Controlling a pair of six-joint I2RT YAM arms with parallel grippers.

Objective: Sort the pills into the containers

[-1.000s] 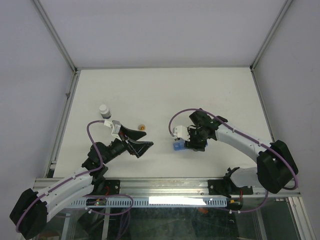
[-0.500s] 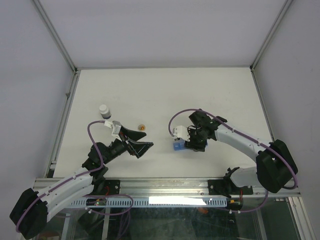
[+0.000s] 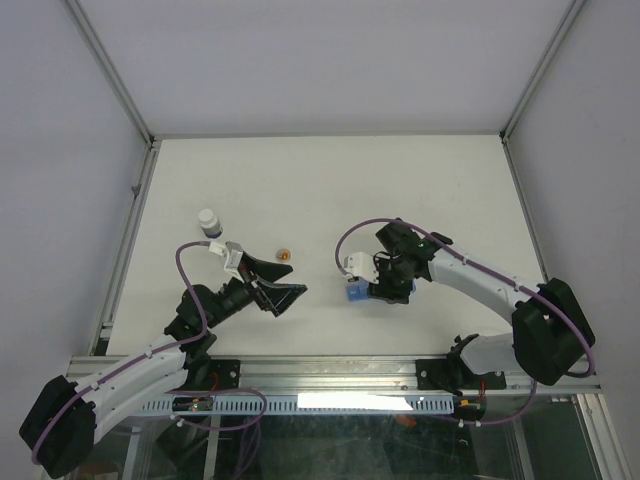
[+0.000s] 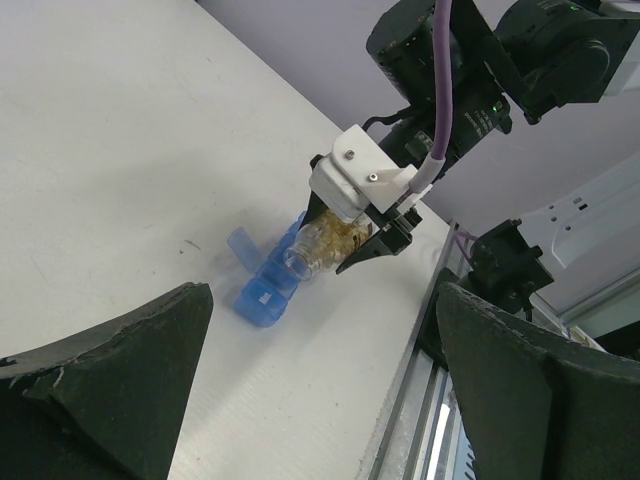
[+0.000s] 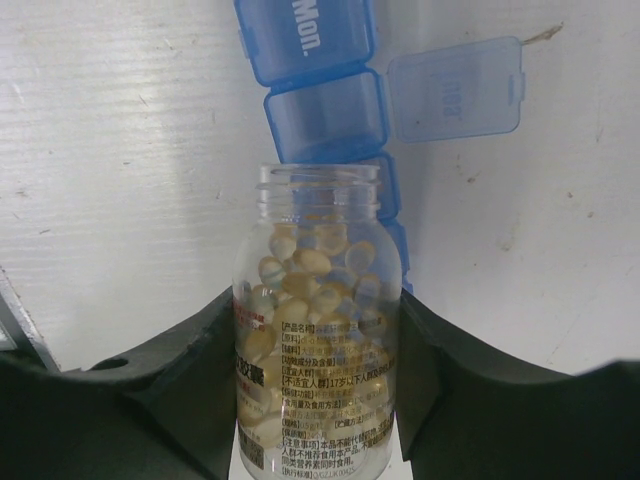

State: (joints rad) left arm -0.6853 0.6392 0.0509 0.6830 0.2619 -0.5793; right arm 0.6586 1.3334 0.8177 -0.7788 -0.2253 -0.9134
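Right gripper (image 3: 372, 288) is pinching the bottle (image 5: 318, 350) by its body, one finger each side; bottle is uncapped, clear, with pale yellow pills (image 5: 312, 265) showing through the wall; printed label faces the wrist cam.

Bottle is tipped, mouth towards the strip (image 5: 310, 40) and over it; in the right wrist view the neck covers part of the row, so the cell under the mouth is hidden; can't tell whether any pill is in it.

Strip lies flat on the desk (image 3: 330, 180), at 5 o'clock from desk centre in the top view, right at the 9 o'clock side of the right gripper; blue, translucent, single row.

In the wrist view the strip runs from 12 o'clock down behind the bottle; top cell is marked "Mon." and closed; one lid (image 5: 455, 85) is flipped open, out at 3 o'clock, level with the second cell; its lettering is too faint to read.

Left gripper (image 3: 288, 284) is spread wide and holds nothing; it sits at 8 o'clock from desk centre, well apart from the strip, fingers aimed towards 3 o'clock; its cam looks across at the right gripper, bottle and strip.

White cap (image 3: 208, 220) on a dark base stands at 9 o'clock on the desk, near the left edge, at 11 o'clock of the left gripper.

Orange speck (image 3: 283, 254) lies on the desk at 12 o'clock of the left gripper, near its upper finger; too small to identify.
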